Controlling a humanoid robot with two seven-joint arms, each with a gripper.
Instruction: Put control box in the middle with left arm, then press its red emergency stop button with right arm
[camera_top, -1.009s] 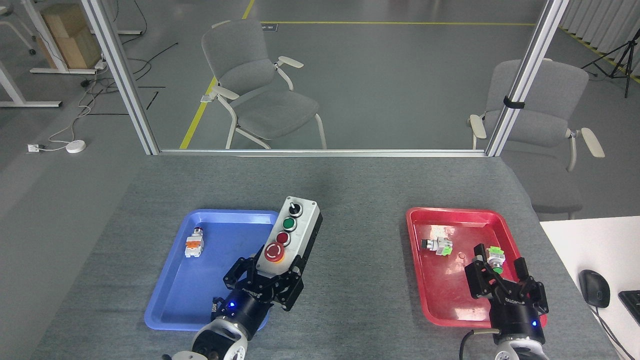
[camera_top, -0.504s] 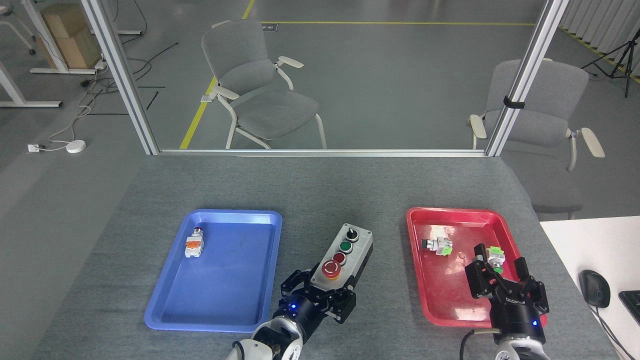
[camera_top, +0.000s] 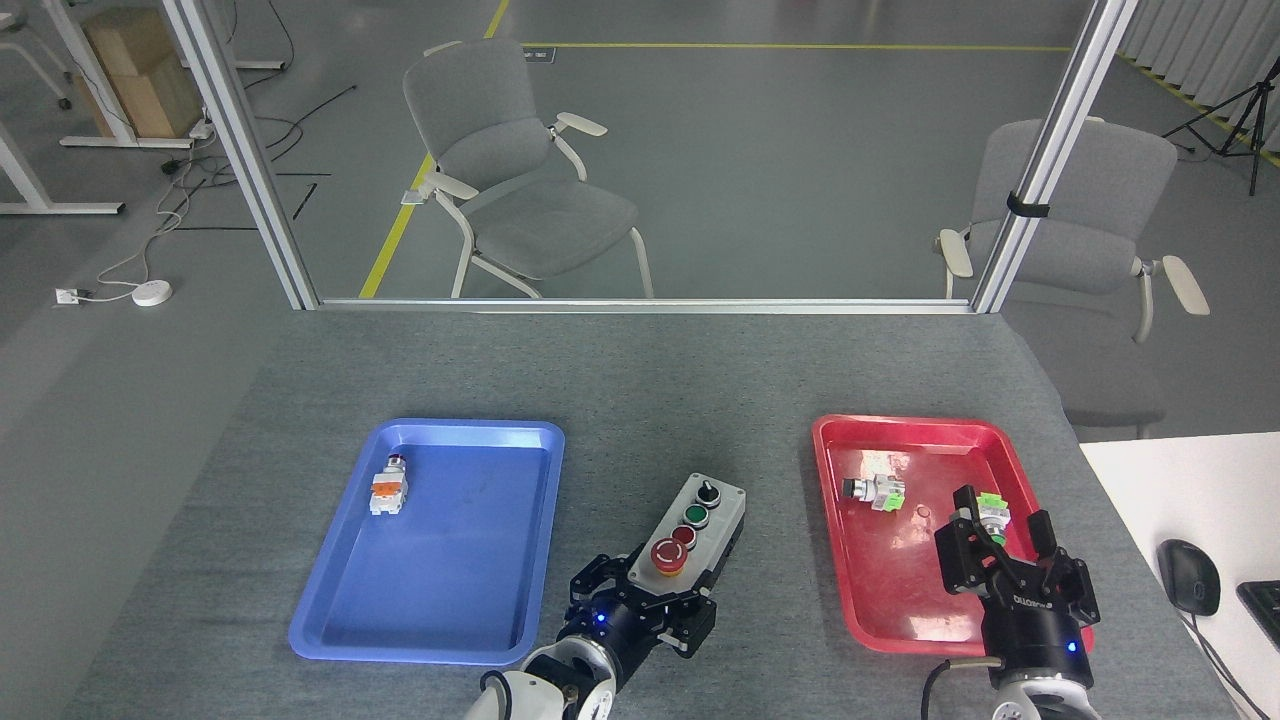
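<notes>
Item one: the oblong control box (camera_top: 697, 530) with light-grey top and black base, lying on the bare grey felt-like tabletop (camera_top: 650, 390) between the two trays, angled with its far end to the right. Its controls run in a line: black knob (camera_top: 706, 491) farthest from me, green button (camera_top: 695, 515), small red button (camera_top: 683, 535), then the big red mushroom-capped emergency stop button (camera_top: 668, 555) on its yellow ring, nearest me. Item two: my left gripper (camera_top: 645, 605), black-fingered with a blue light, its fingers opening around the near end of the box to release it. Item three: my right gripper (camera_top: 1010, 560), black fingers spread apart and holding nothing, hovering over the near right part of the red plastic tray (camera_top: 840, 440). Item four: in that tray, a small loose push-button part with black head (camera_top: 872, 490) and another with a green cap (camera_top: 990, 510), the latter just beyond my right fingers. Item five: blue plastic tray (camera_top: 470, 640) at left, holding one small orange-and-white button part (camera_top: 388, 488) near its far left corner.
</notes>
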